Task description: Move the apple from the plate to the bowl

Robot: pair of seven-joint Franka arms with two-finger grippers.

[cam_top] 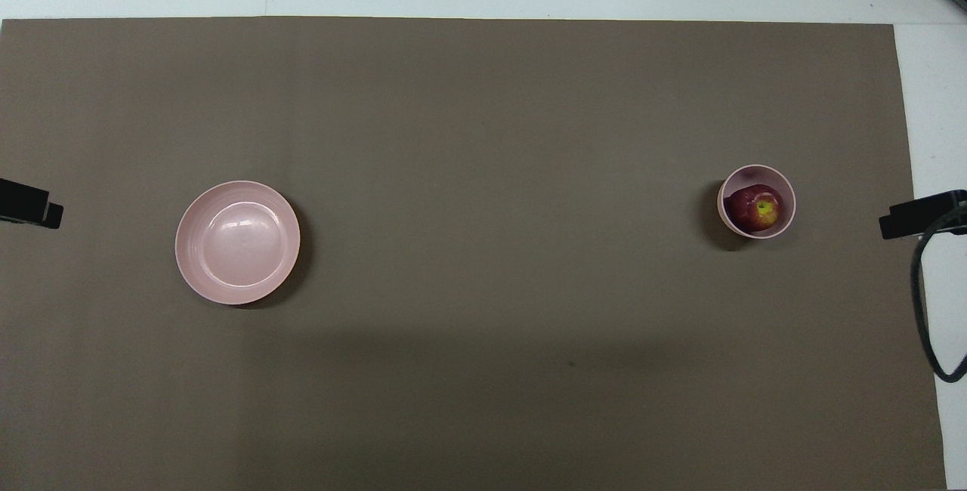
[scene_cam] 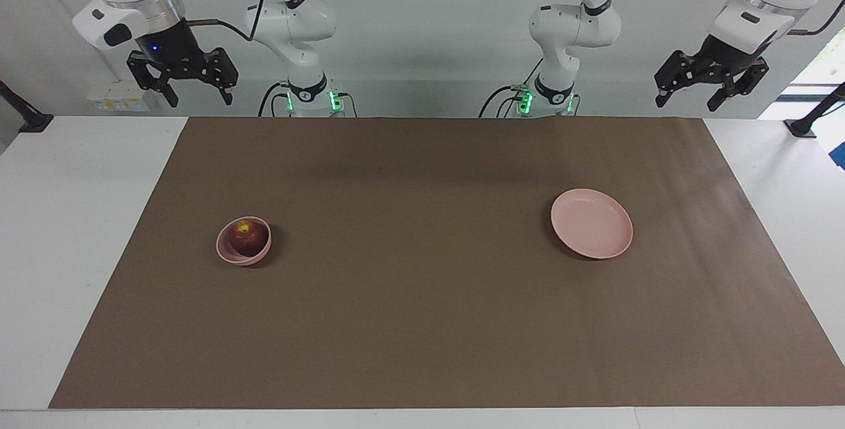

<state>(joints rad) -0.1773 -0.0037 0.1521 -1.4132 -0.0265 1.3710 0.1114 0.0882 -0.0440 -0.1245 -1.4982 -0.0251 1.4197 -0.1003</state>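
Facing view shows grippers (scene_cam: 196, 90) — raised, open

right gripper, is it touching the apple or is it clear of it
Apart. The facing view shows the right gripper raised over the right side of the table, empty, with open mat between it and the apple in the bowl.

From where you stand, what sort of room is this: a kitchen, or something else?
Most likely a robotics lab, not a kitchen. Two white robot arms are mounted at a white table covered with a brown mat, and the only things on it are a pink plate and a pink bowl holding an apple.
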